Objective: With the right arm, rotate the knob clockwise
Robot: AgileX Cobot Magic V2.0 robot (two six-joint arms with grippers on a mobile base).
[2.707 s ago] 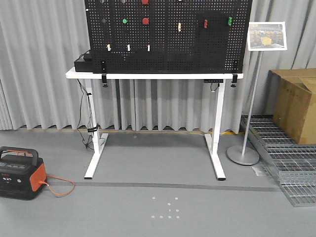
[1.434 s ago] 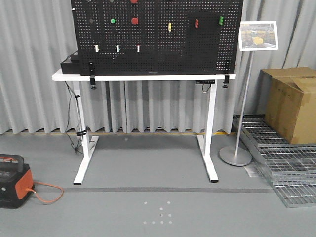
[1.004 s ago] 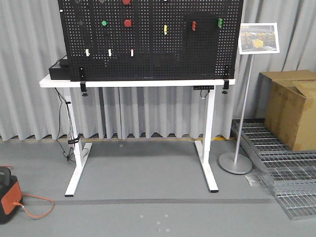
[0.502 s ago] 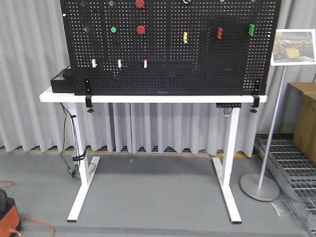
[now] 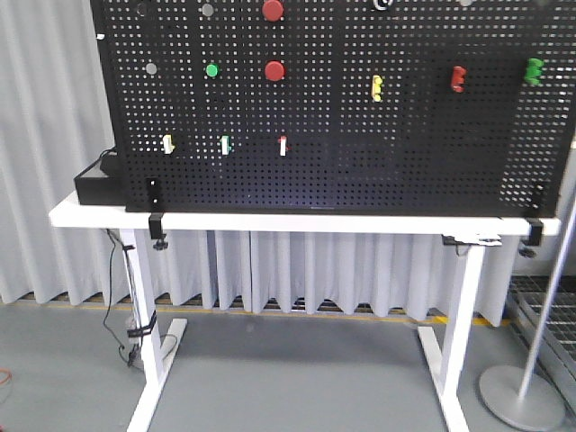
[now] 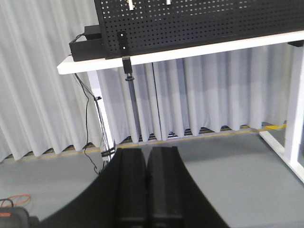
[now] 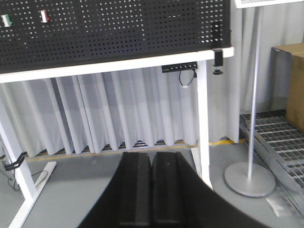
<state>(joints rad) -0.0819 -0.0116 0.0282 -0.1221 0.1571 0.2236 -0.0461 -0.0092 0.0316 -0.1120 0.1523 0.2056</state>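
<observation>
The black pegboard (image 5: 342, 171) stands on a white table (image 5: 297, 221). At its top edge, cut by the frame, is a small round knob (image 5: 382, 4) with a silver rim and dark middle. Two red round buttons (image 5: 274, 70) and a green button (image 5: 211, 69) sit to its left. My left gripper (image 6: 146, 154) is shut and empty, low over the floor in front of the table's left end. My right gripper (image 7: 151, 159) is shut and empty, low before the table's right leg (image 7: 203, 118). Neither arm shows in the front view.
A black box (image 5: 99, 184) sits on the table's left end, with cables (image 5: 130, 297) hanging below. A sign stand's base (image 7: 249, 178) and pole stand right of the table, with floor grates (image 7: 280, 137) and a cardboard box (image 7: 289, 80) beyond. Grey curtains hang behind.
The view has drawn closer to the table and pegboard, which now fill the frame. The orange power unit and cardboard box have left the front view.
</observation>
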